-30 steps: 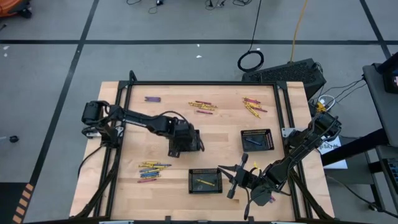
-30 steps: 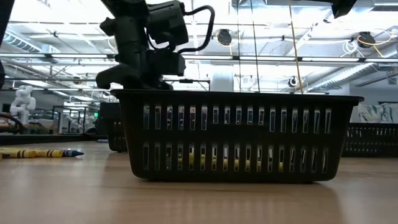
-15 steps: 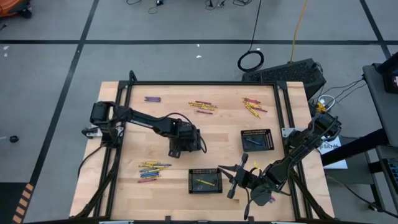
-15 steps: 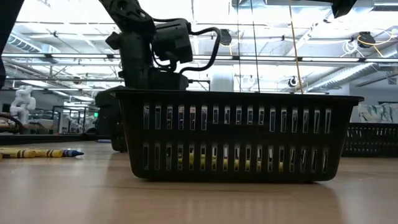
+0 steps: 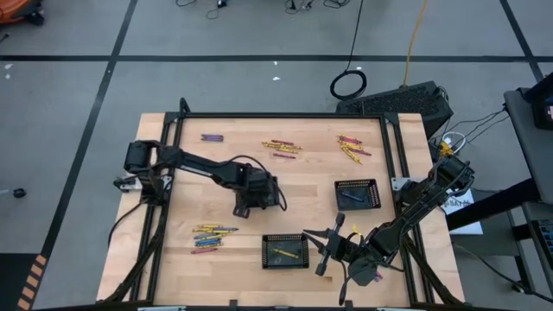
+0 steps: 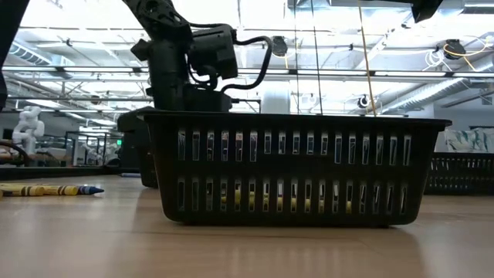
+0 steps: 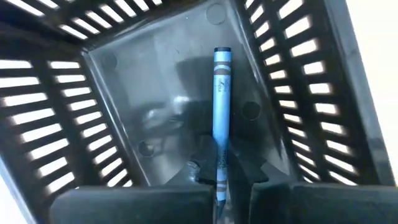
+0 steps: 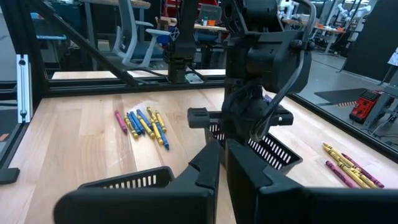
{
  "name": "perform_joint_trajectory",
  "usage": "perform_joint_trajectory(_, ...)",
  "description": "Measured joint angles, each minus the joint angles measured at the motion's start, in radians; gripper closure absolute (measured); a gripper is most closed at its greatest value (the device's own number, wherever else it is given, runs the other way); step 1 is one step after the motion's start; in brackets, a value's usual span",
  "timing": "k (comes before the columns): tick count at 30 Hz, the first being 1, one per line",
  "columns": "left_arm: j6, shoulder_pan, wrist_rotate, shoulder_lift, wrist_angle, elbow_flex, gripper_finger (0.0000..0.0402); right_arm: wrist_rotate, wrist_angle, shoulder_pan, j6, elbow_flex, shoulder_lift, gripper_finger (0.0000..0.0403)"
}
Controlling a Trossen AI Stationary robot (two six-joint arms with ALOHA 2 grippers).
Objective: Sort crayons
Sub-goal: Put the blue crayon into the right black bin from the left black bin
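My left gripper (image 5: 246, 206) reaches down into a black mesh tray (image 7: 155, 99) at the table's middle. It is shut over a blue crayon (image 7: 221, 106) inside the tray. My right gripper (image 5: 316, 247) hangs shut and level beside the near tray (image 5: 285, 250), which holds a yellow crayon (image 5: 283, 252). A third tray (image 5: 357, 193) at the right holds a blue crayon. Loose crayons lie in heaps on the table (image 5: 212, 233) (image 5: 281, 148) (image 5: 352, 149) (image 5: 212, 137). In the low view the near tray (image 6: 301, 166) hides the left fingers. My left gripper is just above the blue crayon near the pointed end (image 7: 219, 163). The fingers come from above, pointing steeply down. The crayon runs out ahead of them. Whether it is lifted off the tray's floor I cannot tell.
A black frame (image 5: 285, 115) runs round the wooden table. The middle tray's mesh walls (image 7: 56, 124) stand close around the left fingers. Bare wood lies between the trays and the far heaps of crayons.
My left gripper has gone down into the middle tray. My right arm has kept still.
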State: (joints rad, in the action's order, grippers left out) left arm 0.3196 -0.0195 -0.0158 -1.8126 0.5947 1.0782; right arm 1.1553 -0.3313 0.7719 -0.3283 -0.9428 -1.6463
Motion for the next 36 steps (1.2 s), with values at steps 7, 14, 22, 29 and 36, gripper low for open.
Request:
perform_joint_trajectory(7,0.000,0.000,0.033,0.115,0.078,0.046,0.0397,0.001,0.000,0.040,0.011,0.000,0.019,0.0390)
perform_joint_trajectory(14,-0.045,0.024,0.035,0.250,0.037,0.072,0.0398,-0.008,0.015,0.059,0.001,0.000,0.036,0.0390)
perform_joint_trajectory(22,-0.052,0.186,0.091,0.314,-0.059,0.072,0.0399,-0.169,0.018,-0.105,0.058,0.001,0.028,0.0346)
perform_joint_trajectory(29,-0.055,0.287,0.194,0.319,-0.071,0.072,0.0400,-0.375,-0.085,-0.236,0.220,0.000,0.009,0.0240)
perform_joint_trajectory(36,-0.105,0.300,0.225,0.319,-0.067,0.072,0.0400,-0.359,-0.201,-0.264,0.330,-0.021,-0.072,0.0222)
